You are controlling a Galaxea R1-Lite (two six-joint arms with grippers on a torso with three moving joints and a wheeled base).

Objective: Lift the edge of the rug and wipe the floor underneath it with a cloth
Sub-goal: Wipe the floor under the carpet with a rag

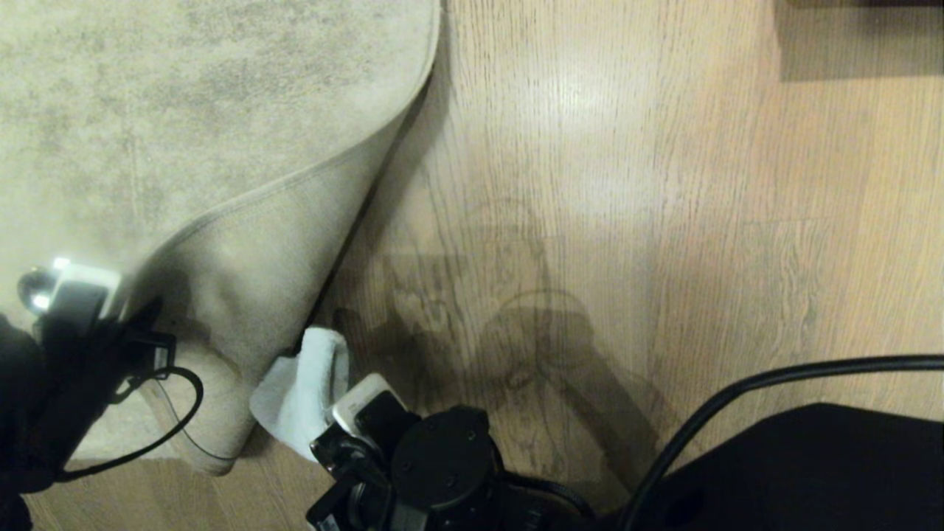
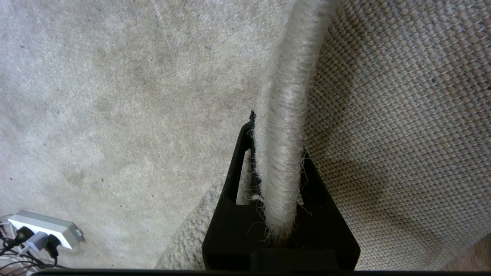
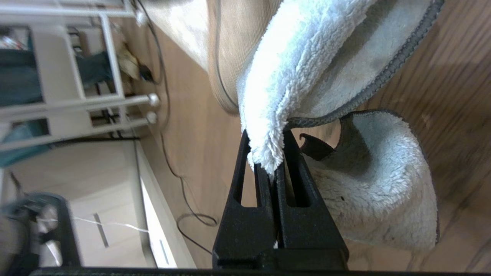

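1. The left claw (image 2: 277, 161) is clamped tight on the rug edge (image 2: 285, 126); the bound border runs straight between its two black fingers (image 2: 239, 165), pile on one side and woven backing on the other.
2. In the head view the left arm sits at the lower left, and the rug edge (image 1: 295, 184) is peeled up and folded back toward the rug's own middle, so the paler underside faces up in a broad flap.
3. The flap's corner hangs down near the bottom of the head view, its tip close to the floor (image 1: 627, 184).
4. The floor (image 3: 452, 76) beside the lifted flap is bare wood-grain plank, with the robot's shadow lying across it.
5. The right claw (image 3: 274, 153) is shut on the cloth (image 3: 307, 57), pinching a fold of the fluffy pale fabric between its fingertips.
6. The rest of the cloth drapes out of the right claw in two lobes, the dark stitched edging curling between them.
7. In the head view the cloth (image 1: 306, 387) is just beside the raised flap's lower corner, over the floor; whether it touches the planks cannot be told.
8. A power strip (image 2: 46, 230) with plugs lies on the rug (image 2: 115, 96), well away from the left claw.
9. A white rack (image 3: 76, 76) and loose cables stand in the background of the right wrist view.
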